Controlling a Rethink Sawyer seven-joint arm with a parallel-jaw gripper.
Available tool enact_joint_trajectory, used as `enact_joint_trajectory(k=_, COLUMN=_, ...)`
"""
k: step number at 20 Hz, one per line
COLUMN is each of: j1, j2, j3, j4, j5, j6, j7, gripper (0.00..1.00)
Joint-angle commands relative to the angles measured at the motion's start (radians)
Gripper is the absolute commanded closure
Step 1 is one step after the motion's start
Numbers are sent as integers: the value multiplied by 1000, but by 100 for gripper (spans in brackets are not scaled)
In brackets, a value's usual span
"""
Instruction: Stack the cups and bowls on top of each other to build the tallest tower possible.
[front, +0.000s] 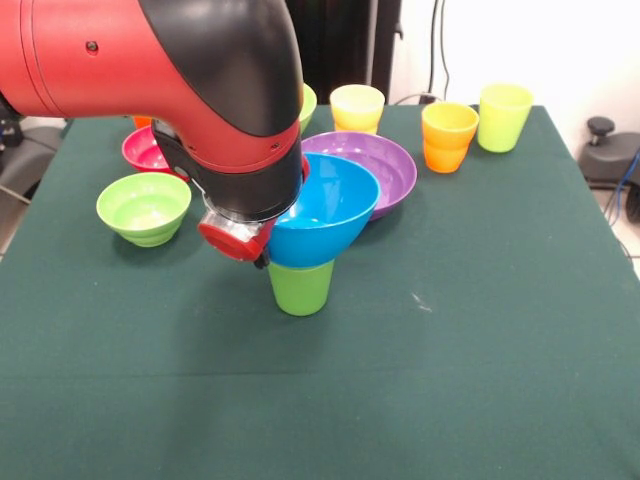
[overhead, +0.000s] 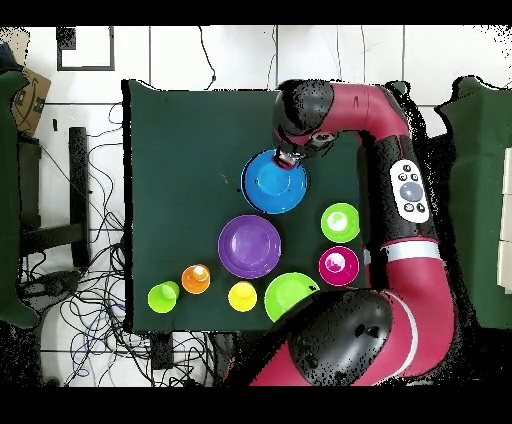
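Observation:
The large blue bowl (front: 330, 210) rests tilted on an upright green cup (front: 301, 287), a two-piece tower near the table's middle. My gripper (front: 266, 252) is at the bowl's left rim, shut on it, with the finger ends mostly hidden behind the bowl. From above, the gripper (overhead: 289, 160) is at the edge of the blue bowl (overhead: 271, 184), which hides the cup. The purple bowl (front: 378, 168) lies just behind the tower, touching or nearly touching the blue bowl.
A small lime bowl (front: 143, 207) and a red bowl (front: 143, 150) sit to the left. Yellow cup (front: 357, 107), orange cup (front: 448, 136) and yellow-green cup (front: 503, 116) stand along the far edge. A large lime bowl (overhead: 288, 295) is by the robot's base.

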Motion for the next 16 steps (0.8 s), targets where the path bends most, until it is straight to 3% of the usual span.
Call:
enact_joint_trajectory(k=1, j1=0, j2=-3, j3=5, j4=-8, j5=-53, j6=-70, j7=-185, gripper=100)
enact_joint_trajectory(k=2, j1=0, j2=-4, j3=5, j4=-7, j5=-52, j6=-70, j7=-185, gripper=0)
enact_joint_trajectory(k=16, j1=-20, j2=-24, j3=4, j4=31, j5=-56, j6=-99, j7=-193, gripper=0)
